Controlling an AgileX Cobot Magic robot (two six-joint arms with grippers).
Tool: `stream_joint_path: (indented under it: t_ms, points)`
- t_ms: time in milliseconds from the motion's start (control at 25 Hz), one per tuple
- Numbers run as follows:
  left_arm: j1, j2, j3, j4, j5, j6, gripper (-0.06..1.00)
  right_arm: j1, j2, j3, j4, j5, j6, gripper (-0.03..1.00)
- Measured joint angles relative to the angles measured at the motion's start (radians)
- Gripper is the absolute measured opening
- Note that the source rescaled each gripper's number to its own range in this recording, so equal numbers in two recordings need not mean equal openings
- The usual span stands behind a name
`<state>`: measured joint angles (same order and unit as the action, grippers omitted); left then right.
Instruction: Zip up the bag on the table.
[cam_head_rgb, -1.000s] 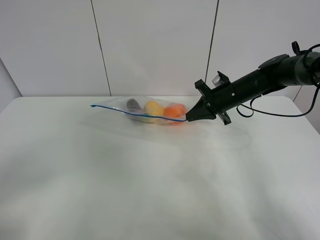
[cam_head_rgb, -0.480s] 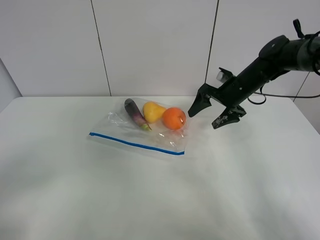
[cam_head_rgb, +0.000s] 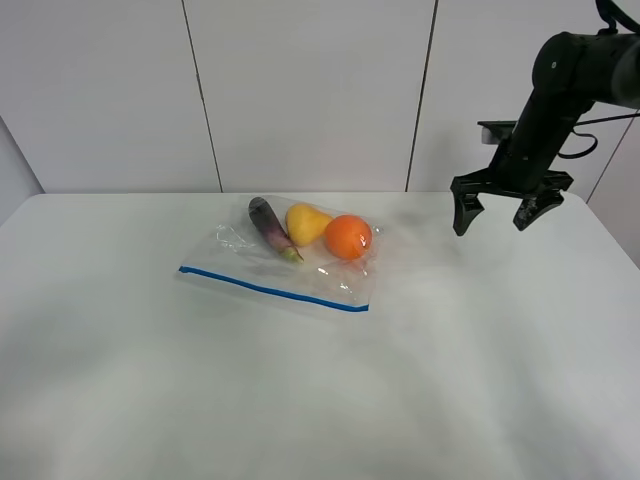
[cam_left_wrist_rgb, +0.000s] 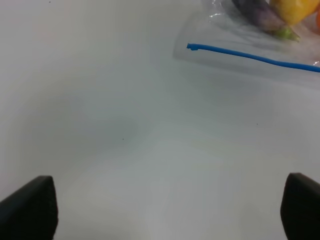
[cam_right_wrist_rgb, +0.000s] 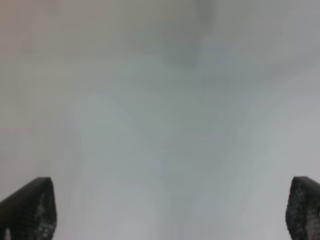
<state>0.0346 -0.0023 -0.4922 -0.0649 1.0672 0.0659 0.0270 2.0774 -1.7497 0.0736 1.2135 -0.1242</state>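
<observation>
The bag (cam_head_rgb: 290, 270) lies flat on the table (cam_head_rgb: 320, 400), left of centre, blue zipper strip (cam_head_rgb: 272, 290) along its near edge. An eggplant (cam_head_rgb: 268, 226), a yellow pear (cam_head_rgb: 307, 221) and an orange (cam_head_rgb: 348, 237) show through it. The strip's end also shows in the left wrist view (cam_left_wrist_rgb: 250, 56). My right gripper (cam_head_rgb: 494, 212) is open and empty, held above the table's far right, well clear of the bag. My left gripper (cam_left_wrist_rgb: 170, 210) is open, with only its fingertips (cam_left_wrist_rgb: 30, 207) in the wrist view, over bare table short of the bag; the exterior view does not show it.
A grey panelled wall (cam_head_rgb: 310, 90) stands behind the table. The right arm (cam_head_rgb: 570, 70) reaches in from the upper right. The right wrist view shows only blurred white surface (cam_right_wrist_rgb: 160, 120) between its fingertips (cam_right_wrist_rgb: 30, 210).
My right gripper let go of the bag's right end, opened, and pulled back up and to the right. The bag dropped from stretched and lifted to lying flat.
</observation>
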Motion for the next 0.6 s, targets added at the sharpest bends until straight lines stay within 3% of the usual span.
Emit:
stream_joint_path:
  t_ms: [240,600]
  points:
    - [0.0,0.0,0.0,0.0,0.0,0.0,1.0,-0.041,-0.026,0.067,0.028,0.0,0.007,0.99]
    - [0.0,0.0,0.0,-0.001,0.0,0.0,1.0,-0.038,-0.407,0.481,0.035,-0.001,0.007,0.99]
